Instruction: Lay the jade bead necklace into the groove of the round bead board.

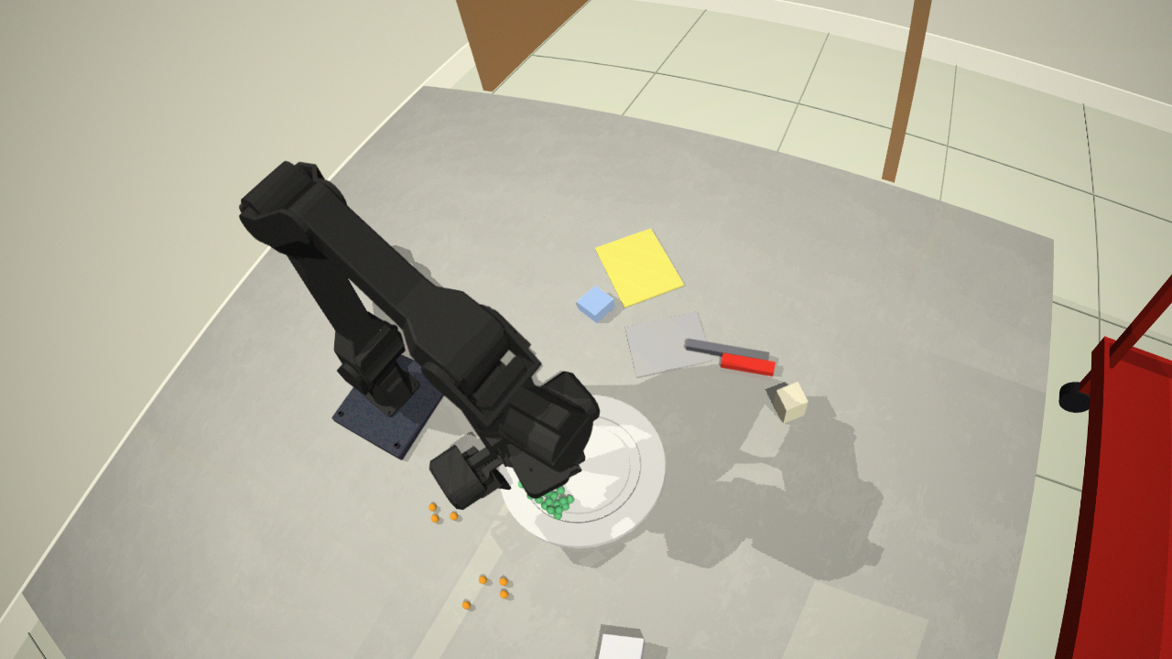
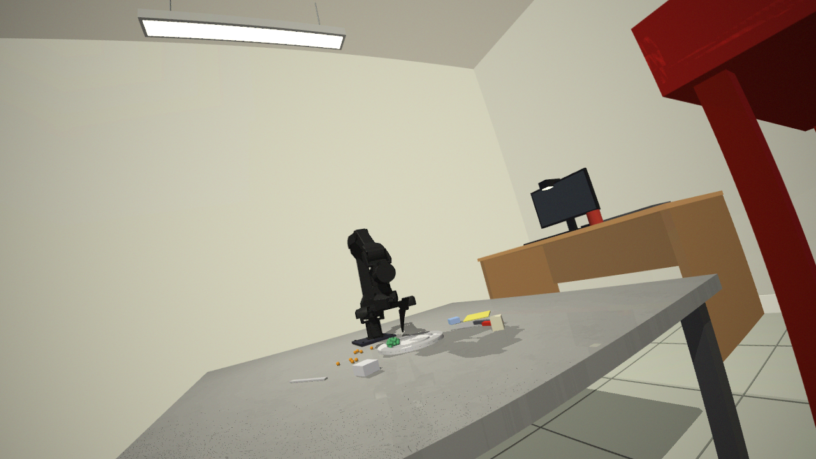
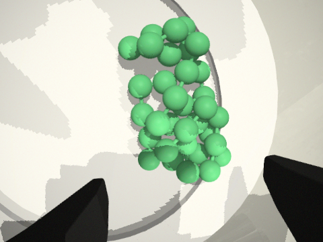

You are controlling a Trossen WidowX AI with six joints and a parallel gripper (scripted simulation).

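The jade bead necklace (image 1: 557, 502) (image 2: 393, 342) (image 3: 186, 130) lies bunched in a heap of green beads on one side of the round white bead board (image 1: 653, 469) (image 3: 259, 84). The heap covers part of the dark curved groove line (image 3: 134, 232) and spreads inward from it; most of that line has no beads on it. My gripper (image 3: 188, 179) is open, with its two black fingers wide apart and nothing held between them. In the wrist view the fingertips are at the lower left and lower right of the heap. In the top view the arm hides part of the board and heap.
Several loose orange beads (image 1: 503, 580) (image 2: 353, 360) lie beside the board. A white block (image 1: 620, 645) (image 2: 366, 366) and a thin white bar (image 2: 308, 380) lie nearby. Beyond the board are a blue block (image 1: 595, 301), yellow sheet (image 1: 639, 266), grey sheet (image 1: 664, 344), red bar (image 1: 747, 364) and cream block (image 1: 792, 401).
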